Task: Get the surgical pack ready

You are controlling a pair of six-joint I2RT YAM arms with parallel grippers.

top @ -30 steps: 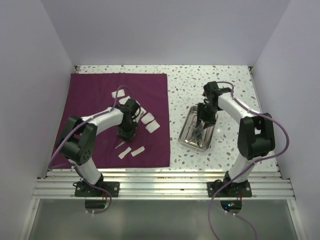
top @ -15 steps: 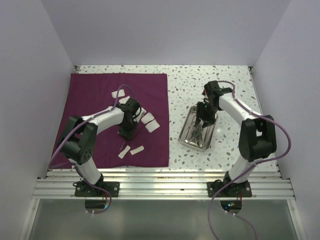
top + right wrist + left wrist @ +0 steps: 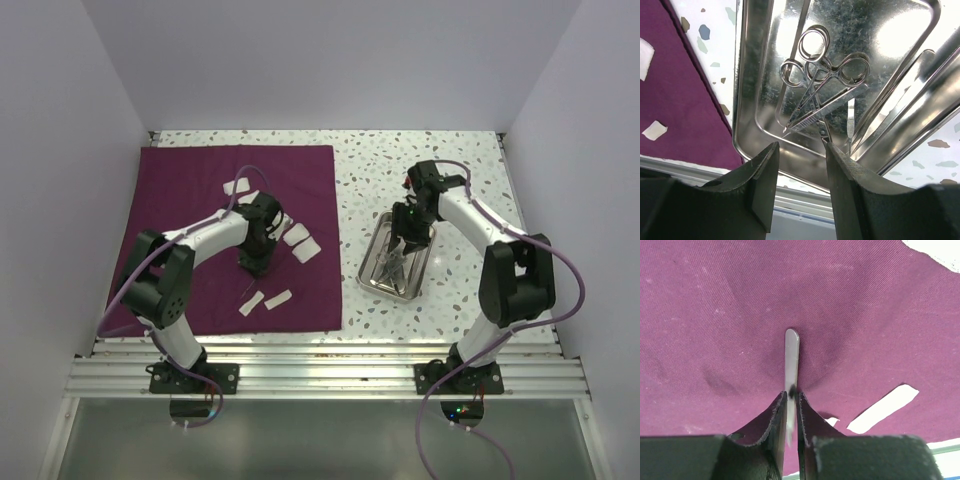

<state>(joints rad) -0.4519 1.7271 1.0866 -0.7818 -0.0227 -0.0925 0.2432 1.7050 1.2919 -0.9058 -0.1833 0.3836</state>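
Plainly, the weak spot is the grip on the left. The left pincer (image 3: 791, 399) is closed on the scalpel (image 3: 792, 357). It nips the thin metal strip edge-on between its fingertips, and the strip's rounded end stands out past them over the maroon cloth (image 3: 715, 315). With so narrow a bite on so slick a piece, I judge the scalpel could swivel or slide out on a lift. The cloth puckers in small creases right where the fingertips meet it, so some fabric may be caught in the pinch. A lift would then drag the cloth and disturb the gauze pad (image 3: 883, 408) lying just beside the pincer, toward the near edge of the counter (image 3: 400, 165).

On the right half of the counter, just off the cloth's right edge, sits the steel tray (image 3: 747, 75). The right pincer (image 3: 801, 150) hangs open above the tray's near end with nothing between its jaws. The scissors (image 3: 812, 97) lie in the tray, seemingly two pairs crossed, with their rings toward the far end and their tips pointing toward the pincer's gap. A careless descent could knock a finger against the tray wall or shove the scissors aside rather than straddle them.
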